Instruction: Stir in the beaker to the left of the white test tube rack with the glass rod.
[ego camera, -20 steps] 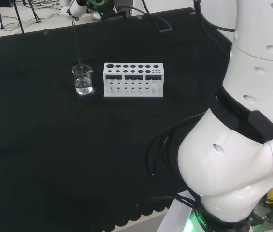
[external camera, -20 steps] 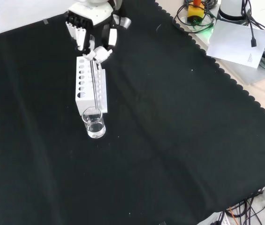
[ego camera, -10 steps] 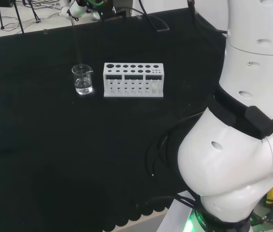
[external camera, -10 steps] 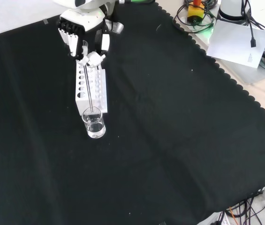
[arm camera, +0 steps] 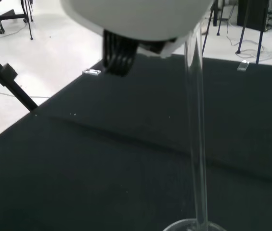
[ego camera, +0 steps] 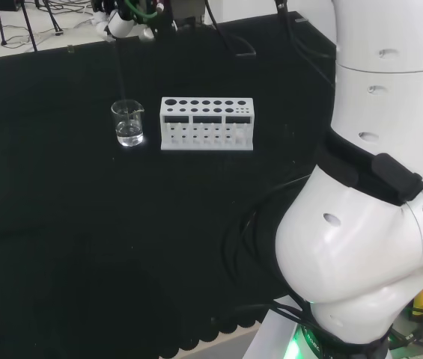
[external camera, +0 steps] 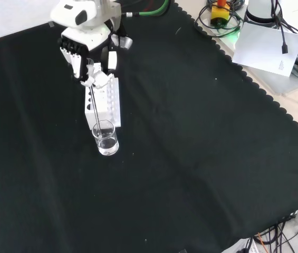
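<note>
Pinching the top of the glass rod [external camera: 98, 108], the fingers [external camera: 94, 80] of the hand [external camera: 87, 50] are curled together round it in the front view, above the far end of the white test tube rack [external camera: 104, 104]. From that pinch the rod slants down toward the camera, and its lower end reaches the rim of the beaker [external camera: 106, 138]; whether the tip sits in the liquid cannot be told. The beaker is clear, holds a little clear liquid at its bottom, and stands on the black cloth [external camera: 191, 137] just in front of the rack's near end in the front view. In the head view the same beaker [ego camera: 128, 123] stands just left of the rack [ego camera: 207, 123], apart from it by a narrow gap, with the rod [ego camera: 120, 71] a faint line rising from it to the hand [ego camera: 121, 19] at the view's top edge. The wrist view looks past a blurred white part of the hand [arm camera: 140, 17], and the rod [arm camera: 197, 130] runs away from it as a clear, thick bar to the curved rim of the beaker [arm camera: 193, 224] at the picture's edge. At the right of the head view stand the arm's own big white links [ego camera: 376, 194].
</note>
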{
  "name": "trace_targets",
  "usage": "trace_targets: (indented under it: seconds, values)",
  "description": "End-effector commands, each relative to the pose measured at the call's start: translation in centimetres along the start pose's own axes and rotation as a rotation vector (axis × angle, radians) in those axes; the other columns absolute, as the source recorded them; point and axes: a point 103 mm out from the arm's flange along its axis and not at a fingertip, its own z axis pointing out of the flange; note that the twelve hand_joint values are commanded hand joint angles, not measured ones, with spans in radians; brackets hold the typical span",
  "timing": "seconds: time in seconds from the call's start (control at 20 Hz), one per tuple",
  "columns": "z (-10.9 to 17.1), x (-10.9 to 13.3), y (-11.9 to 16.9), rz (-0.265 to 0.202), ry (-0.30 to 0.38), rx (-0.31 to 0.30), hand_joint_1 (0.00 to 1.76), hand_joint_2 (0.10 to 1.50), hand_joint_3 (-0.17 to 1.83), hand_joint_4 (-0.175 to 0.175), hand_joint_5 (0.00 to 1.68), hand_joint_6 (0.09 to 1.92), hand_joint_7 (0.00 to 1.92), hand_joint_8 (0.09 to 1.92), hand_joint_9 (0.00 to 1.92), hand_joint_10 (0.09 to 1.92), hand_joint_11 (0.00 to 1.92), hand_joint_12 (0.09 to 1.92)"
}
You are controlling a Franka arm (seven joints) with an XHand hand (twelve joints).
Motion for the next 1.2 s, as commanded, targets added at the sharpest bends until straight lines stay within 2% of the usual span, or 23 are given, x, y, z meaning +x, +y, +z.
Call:
trace_targets:
  seconds: [0.05, 0.45, 0.9, 1.2]
  values:
    - [2.6, -0.7, 0.8, 0.006, 0.006, 0.032, 1.21, 0.57, 0.91, -0.175, 1.18, 0.95, 1.55, 1.05, 1.88, 0.75, 1.83, 0.72]
    - [3.7, -0.4, 1.2, 0.008, 0.007, 0.048, 1.21, 0.57, 0.91, -0.175, 1.18, 0.95, 1.55, 1.05, 1.88, 0.75, 1.83, 0.72]
    - [2.7, -1.9, -1.0, 0.057, -0.005, 0.048, 1.21, 0.57, 0.91, -0.175, 1.18, 0.95, 1.55, 1.05, 1.88, 0.75, 1.83, 0.73]
    - [2.7, -0.4, -2.3, 0.063, -0.005, 0.059, 1.21, 0.57, 0.91, -0.175, 1.18, 0.95, 1.55, 1.05, 1.88, 0.75, 1.83, 0.73]
